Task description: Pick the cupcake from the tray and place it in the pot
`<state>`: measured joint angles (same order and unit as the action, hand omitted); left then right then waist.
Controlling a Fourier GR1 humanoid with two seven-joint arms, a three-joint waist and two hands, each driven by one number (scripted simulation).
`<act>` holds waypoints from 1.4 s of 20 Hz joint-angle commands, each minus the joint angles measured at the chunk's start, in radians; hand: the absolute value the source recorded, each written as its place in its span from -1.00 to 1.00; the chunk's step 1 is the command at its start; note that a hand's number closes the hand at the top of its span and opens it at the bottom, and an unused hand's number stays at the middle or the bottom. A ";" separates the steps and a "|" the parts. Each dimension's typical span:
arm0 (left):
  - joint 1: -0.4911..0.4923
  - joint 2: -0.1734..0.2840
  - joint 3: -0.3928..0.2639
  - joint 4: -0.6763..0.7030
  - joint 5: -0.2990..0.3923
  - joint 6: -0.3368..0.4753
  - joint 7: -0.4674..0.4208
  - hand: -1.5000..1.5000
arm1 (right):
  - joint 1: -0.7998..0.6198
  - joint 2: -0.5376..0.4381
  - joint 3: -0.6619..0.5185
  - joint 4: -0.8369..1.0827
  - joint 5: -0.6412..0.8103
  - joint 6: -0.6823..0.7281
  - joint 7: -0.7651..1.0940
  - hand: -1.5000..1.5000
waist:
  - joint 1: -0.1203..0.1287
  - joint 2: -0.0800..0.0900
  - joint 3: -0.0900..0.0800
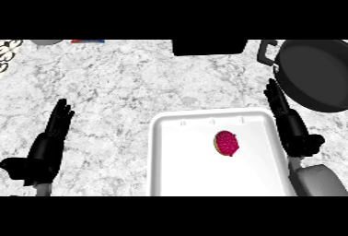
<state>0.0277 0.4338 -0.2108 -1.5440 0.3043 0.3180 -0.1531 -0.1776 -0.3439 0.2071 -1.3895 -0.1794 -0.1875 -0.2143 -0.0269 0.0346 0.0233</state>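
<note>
Cupcake (226, 143), pink-topped, lay on the white tray (170, 161) a little right of its middle and nearer the far edge, touched by neither hand. The tray sat at the counter's (122, 83) near edge, right of centre. The dark pot (319, 73) stood at the far right corner of the counter, just beyond the tray's far right corner, its mouth clear.

The right hand (289, 122) stood at the tray's right edge with fingers straight and pointing away, open and holding nothing; it lay between the tray and the pot. The left hand (48, 143) rested open over the counter well left of the tray, fingers straight.

By the look of it the pick had not begun: this was the approach step. The next move would call for the right hand to swing left over the tray, come down on the cupcake and curl round it, then lift and carry it to the pot at the far right.
</note>
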 commanded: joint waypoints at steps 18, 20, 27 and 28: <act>-0.063 -0.033 -0.161 0.140 0.004 -0.215 0.204 0.00 | 0.258 0.225 0.322 -0.430 0.813 -0.740 0.320 -1.00 | 0.006 -0.043 -0.027; -0.136 -0.072 -0.159 0.172 -0.005 -0.189 0.232 0.00 | 0.236 0.194 0.285 -0.446 0.858 -0.602 0.502 -1.00 | -0.002 -0.040 -0.029; -0.130 -0.071 -0.163 0.152 -0.022 -0.195 0.242 0.00 | 0.185 0.248 0.243 -0.648 0.964 -0.312 0.985 -1.00 | 0.016 -0.039 -0.027; -0.190 -0.063 -0.140 0.153 0.002 -0.204 0.320 0.00 | 0.156 0.284 0.257 -0.630 0.991 -0.294 1.028 -1.00 | 0.018 -0.037 -0.026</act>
<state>-0.1077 0.3820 -0.3590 -1.3828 0.3062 0.1049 0.0981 0.0332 -0.1173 0.4632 -1.9476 0.7339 -0.5961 0.5903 -0.0185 -0.0045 -0.0045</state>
